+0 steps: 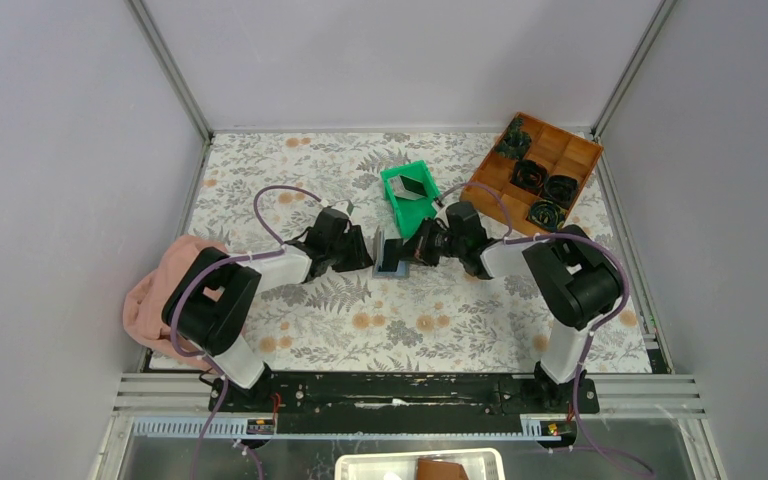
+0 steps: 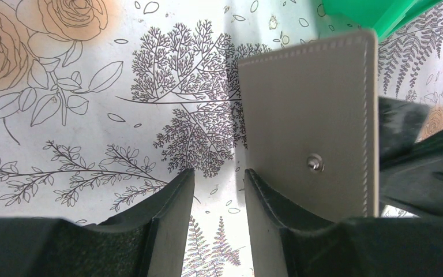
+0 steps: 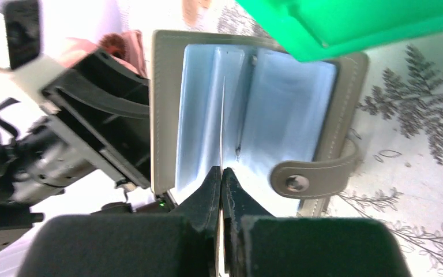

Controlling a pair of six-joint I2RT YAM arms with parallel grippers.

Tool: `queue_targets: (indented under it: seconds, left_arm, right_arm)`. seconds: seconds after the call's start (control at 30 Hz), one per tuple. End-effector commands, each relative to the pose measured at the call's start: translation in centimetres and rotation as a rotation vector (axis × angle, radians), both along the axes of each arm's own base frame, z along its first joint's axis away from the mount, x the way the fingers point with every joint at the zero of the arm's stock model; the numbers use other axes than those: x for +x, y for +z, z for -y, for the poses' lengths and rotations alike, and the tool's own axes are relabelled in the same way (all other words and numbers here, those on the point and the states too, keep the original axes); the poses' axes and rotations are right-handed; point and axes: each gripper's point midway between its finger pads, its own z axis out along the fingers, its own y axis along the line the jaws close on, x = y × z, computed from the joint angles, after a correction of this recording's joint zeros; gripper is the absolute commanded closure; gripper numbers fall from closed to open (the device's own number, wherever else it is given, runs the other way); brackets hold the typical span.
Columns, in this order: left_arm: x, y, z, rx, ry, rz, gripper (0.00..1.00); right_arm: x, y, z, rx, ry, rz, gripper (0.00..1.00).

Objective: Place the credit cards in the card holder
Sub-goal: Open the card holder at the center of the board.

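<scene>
- At the middle of the floral table (image 1: 440,320), the card holder (image 3: 288,115) lay open between the two arms, one half flat and the other raised. Its blue pockets faced the right gripper (image 3: 222,171), and its snap strap (image 3: 311,179) hung off to one side.
- The right gripper's fingers were pinched shut on a credit card (image 3: 222,115). The card was held edge-on, so it showed only as a thin line running up toward the blue pockets.
- The left gripper (image 2: 219,173) sat at the holder's grey outer cover with its fingers part-way apart and nothing between them. One finger lay right beside the cover, probably bracing it, though actual contact could not be made out.
- The step in hand looked to be the insertion. The card's leading edge had to meet a pocket mouth rather than the fold, so a small sideways correction before pushing seemed wise.
- The push would have gone best slowly and straight along the card's own plane. A thin card held by its tail would likely flex or skew if it caught the pocket lip at an angle.
- The left arm's support mattered, because the cover would likely swing back or slide unless it was backed firmly.
- A second credit card (image 1: 412,187) lay in the green bin (image 1: 391,195) just behind the holder, so the task seemed part done at most.
</scene>
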Motion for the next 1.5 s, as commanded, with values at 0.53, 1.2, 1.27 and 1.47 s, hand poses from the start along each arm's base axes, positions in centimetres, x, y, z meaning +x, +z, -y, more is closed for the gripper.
queue_targets:
  seconds: [0.53,1.2,1.27,1.47]
  left_arm:
    - [-6.7,-6.2,-2.5,0.105,-0.032,-0.276,0.54]
    - [-6.6,-6.6,-2.4,0.106,-0.027,-0.282,0.54]
    - [-6.6,-6.6,-2.4,0.108,-0.031,-0.282,0.54]
    - [-6.6,-6.8,-2.4,0.111,-0.033,-0.286,0.54]
  right_arm:
    - [1.1,5.2,-1.3,0.203,0.006,0.092,1.0]
    - [1.1,5.5,3.3,-0.218,0.005,0.213,1.0]
    - [1.1,4.8,3.9,-0.264,0.008,0.201,1.0]
    - [1.1,3.3,5.3,-0.384,0.026,0.193,1.0]
